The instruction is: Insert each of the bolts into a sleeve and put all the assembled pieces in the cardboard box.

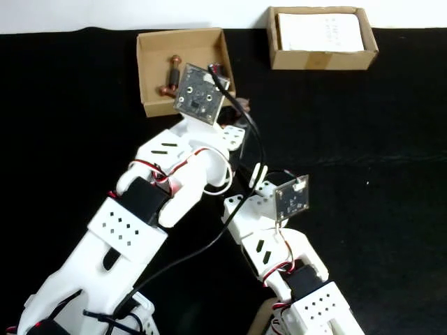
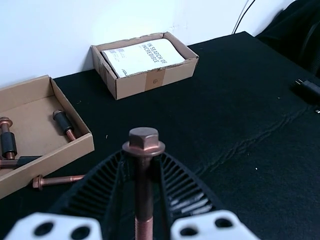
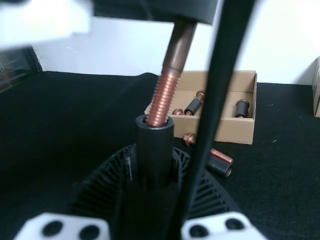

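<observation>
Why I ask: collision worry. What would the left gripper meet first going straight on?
Likely bare table just ahead of the left gripper; beyond, the box holding paper sits in line, though depth is unclear.

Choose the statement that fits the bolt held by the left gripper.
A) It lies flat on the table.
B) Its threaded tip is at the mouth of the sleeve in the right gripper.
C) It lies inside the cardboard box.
B: the right wrist view shows the bolt with its threaded end at the mouth of the sleeve held in the right gripper.
</observation>
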Motion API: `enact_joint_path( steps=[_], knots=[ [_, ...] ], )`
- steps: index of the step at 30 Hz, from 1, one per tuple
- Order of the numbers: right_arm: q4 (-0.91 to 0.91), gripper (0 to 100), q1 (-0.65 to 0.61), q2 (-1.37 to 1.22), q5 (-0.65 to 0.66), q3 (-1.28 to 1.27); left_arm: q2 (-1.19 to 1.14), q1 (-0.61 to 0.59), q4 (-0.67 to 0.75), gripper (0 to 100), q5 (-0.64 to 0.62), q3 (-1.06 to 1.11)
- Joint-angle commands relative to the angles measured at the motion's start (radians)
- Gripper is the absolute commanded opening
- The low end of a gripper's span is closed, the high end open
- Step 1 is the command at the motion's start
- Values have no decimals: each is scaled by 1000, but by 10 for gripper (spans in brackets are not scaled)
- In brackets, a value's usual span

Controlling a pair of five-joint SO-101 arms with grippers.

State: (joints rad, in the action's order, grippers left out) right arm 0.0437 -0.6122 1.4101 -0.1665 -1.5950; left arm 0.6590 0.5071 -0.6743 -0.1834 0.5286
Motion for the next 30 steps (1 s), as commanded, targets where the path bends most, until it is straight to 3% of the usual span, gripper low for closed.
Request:
enact_joint_path(
  steps=[1, 7, 12, 22, 27, 30],
  knots=[
    [-16, 6, -5, 25, -8, 10, 2, 7, 17, 9, -3, -31],
    [-16, 6, -4, 25, -8, 12, 7, 4, -12, 9, -3, -30],
    [-15, 6, -5, 25, -8, 13, 12, 7, -235, 69, 66, -62],
    [10, 6, -5, 22, -11, 24, 10, -8, -624, 210, 66, -272],
    [163, 6, -1, -30, -172, 271, 12, -168, -741, 207, 69, -394],
    [189, 6, -1, -193, -181, 447, 25, -302, -801, 207, 71, -456]
  ],
)
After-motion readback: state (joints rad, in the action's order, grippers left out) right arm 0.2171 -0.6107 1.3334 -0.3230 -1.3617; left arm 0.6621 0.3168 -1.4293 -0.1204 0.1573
